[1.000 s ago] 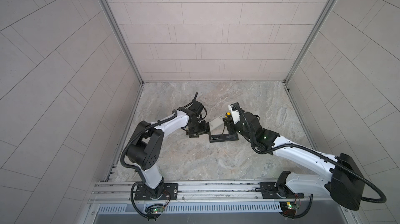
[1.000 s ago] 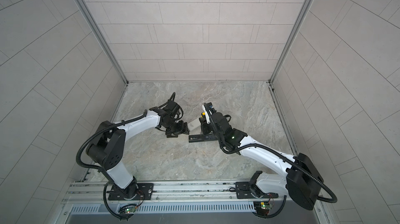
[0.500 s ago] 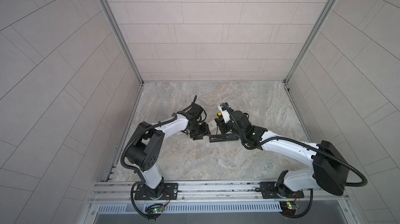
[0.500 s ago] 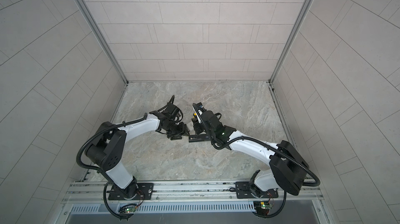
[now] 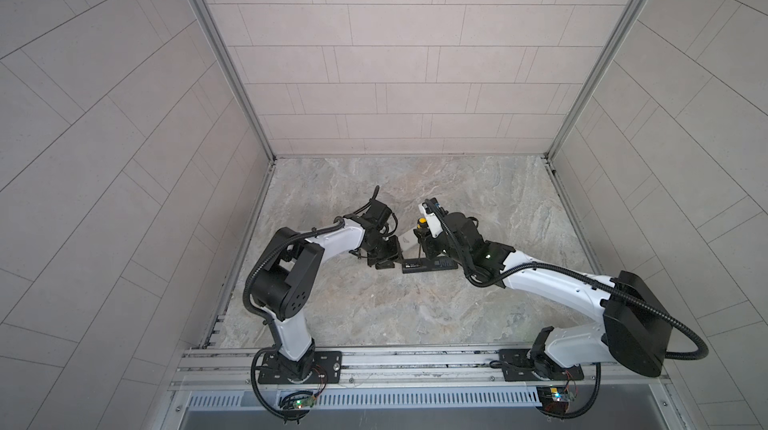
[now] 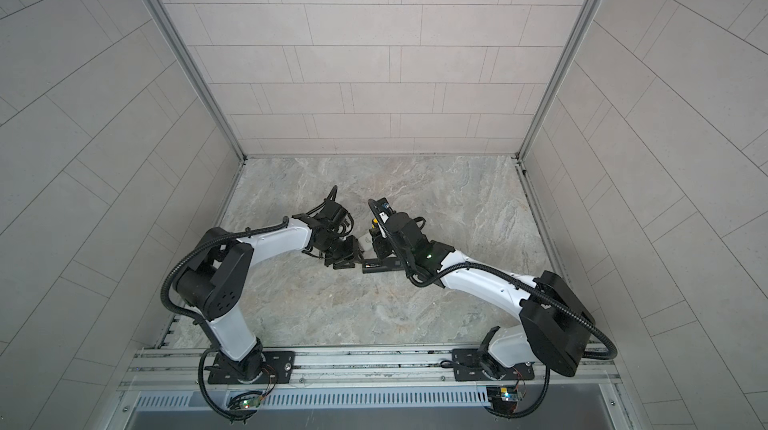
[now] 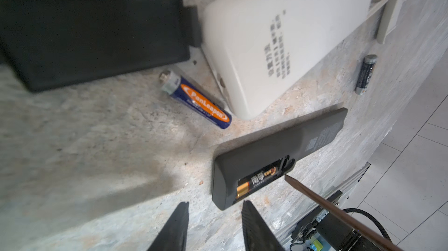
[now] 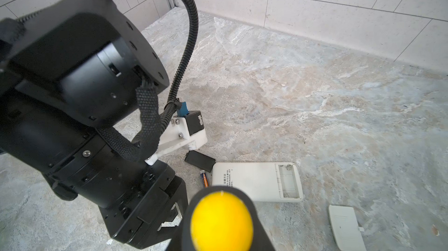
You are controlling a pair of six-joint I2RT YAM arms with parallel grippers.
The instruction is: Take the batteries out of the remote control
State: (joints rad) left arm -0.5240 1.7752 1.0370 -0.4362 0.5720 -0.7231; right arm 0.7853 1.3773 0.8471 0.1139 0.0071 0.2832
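Note:
The black remote control (image 7: 278, 150) lies face down with its compartment open. One black, gold-ended battery (image 7: 254, 181) sits inside. My left gripper (image 7: 214, 208) is open, its fingertips (image 7: 247, 209) just short of the remote's near end, with nothing between them. A blue-and-orange battery (image 7: 196, 102) and a dark battery (image 7: 366, 74) lie loose on the table. My right gripper (image 5: 428, 241) is shut on the yellow-capped screwdriver (image 8: 221, 218), held upright, and the shaft tip (image 7: 288, 178) rests at the compartment's edge. In both top views the grippers meet over the black remote (image 5: 430, 265) (image 6: 382, 267).
A white remote (image 8: 257, 180) lies face down beside the black one, its compartment empty. A white cover (image 8: 346, 225) and a black cover (image 8: 200, 161) lie loose near it. Tiled walls enclose the marble table (image 5: 415, 316) on three sides.
My left gripper's jaws have narrowed and edged toward the black remote's end. The right arm has swung left with the screwdriver, bringing the tip to the compartment.

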